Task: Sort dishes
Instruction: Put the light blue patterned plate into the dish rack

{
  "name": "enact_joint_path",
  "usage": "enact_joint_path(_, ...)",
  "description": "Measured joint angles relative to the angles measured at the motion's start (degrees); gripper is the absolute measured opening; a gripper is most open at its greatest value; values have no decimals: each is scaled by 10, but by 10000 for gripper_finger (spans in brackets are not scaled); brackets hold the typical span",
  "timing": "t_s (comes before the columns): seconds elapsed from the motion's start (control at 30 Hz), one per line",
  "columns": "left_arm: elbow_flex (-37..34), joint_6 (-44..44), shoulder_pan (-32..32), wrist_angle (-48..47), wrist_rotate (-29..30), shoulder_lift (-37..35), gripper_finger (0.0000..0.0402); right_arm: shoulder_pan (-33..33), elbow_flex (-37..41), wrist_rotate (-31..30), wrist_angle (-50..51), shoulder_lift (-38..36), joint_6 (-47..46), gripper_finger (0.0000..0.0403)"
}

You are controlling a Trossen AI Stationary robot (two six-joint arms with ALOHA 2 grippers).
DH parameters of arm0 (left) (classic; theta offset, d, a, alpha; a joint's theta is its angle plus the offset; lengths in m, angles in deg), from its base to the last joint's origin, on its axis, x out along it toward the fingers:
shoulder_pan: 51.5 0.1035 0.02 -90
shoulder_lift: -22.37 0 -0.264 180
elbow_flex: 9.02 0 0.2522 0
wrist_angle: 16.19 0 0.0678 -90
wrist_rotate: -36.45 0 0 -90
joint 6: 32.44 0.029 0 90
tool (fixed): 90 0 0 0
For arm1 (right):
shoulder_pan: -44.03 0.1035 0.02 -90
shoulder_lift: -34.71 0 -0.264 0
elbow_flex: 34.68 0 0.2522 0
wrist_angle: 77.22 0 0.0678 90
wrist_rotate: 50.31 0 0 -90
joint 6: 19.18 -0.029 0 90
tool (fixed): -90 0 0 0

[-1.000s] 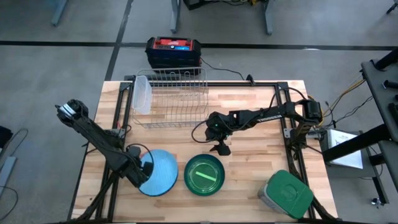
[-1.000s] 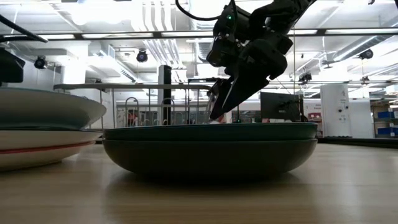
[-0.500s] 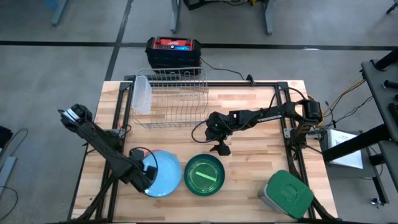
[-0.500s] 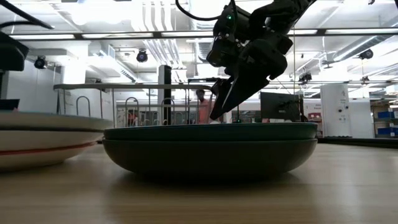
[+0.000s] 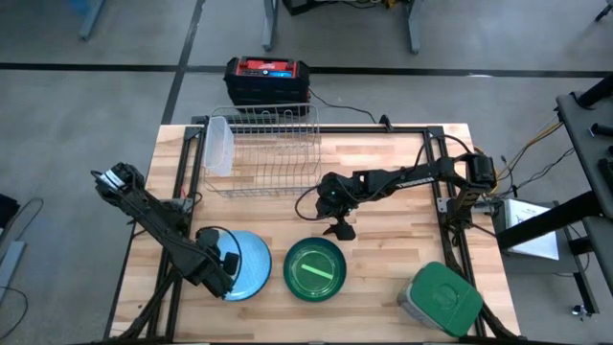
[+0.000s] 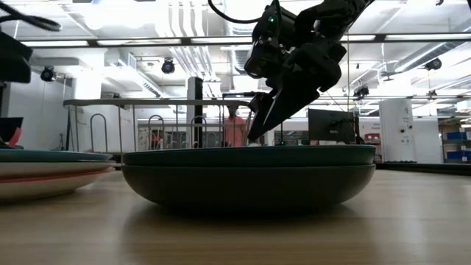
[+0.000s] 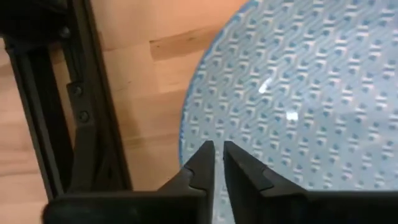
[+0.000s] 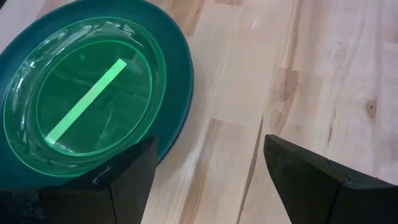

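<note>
The left gripper [image 5: 222,272] is sitting low at the table's [image 5: 383,201] front left, its jaws pressed nearly together over the rim of the blue plate [image 5: 245,264], which is lying flat on a white dish [image 6: 44,182]. The right gripper [image 5: 339,228] is hovering mid-table with jaws spread, just behind the green dishes [image 5: 315,269], a lime one nested in a dark one. Some printed writing is showing on the right arm
</note>
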Motion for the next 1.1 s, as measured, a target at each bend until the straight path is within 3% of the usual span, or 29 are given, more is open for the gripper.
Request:
enact_joint_path(0.2, -26, -4, 0, 2, -24, -2, 77, 0, 0, 0, 0, 0, 0, 279)
enact_joint_path(0.37, -54, -9, 0, 29, -26, -4, 93, 0, 0, 0, 0, 0, 0, 279)
enact_joint_path(0.57, -85, 3, 0, 89, -21, -10, 89, 0, 0, 0, 0, 0, 0, 288)
enact_joint_path(0.93, -83, 47, 0, 95, -15, -10, 74, 0, 0, 0, 0, 0, 0, 278)
enact_joint_path(1.1, -82, 48, 0, 97, -15, -10, 43, 0, 0, 0, 0, 0, 0, 282)
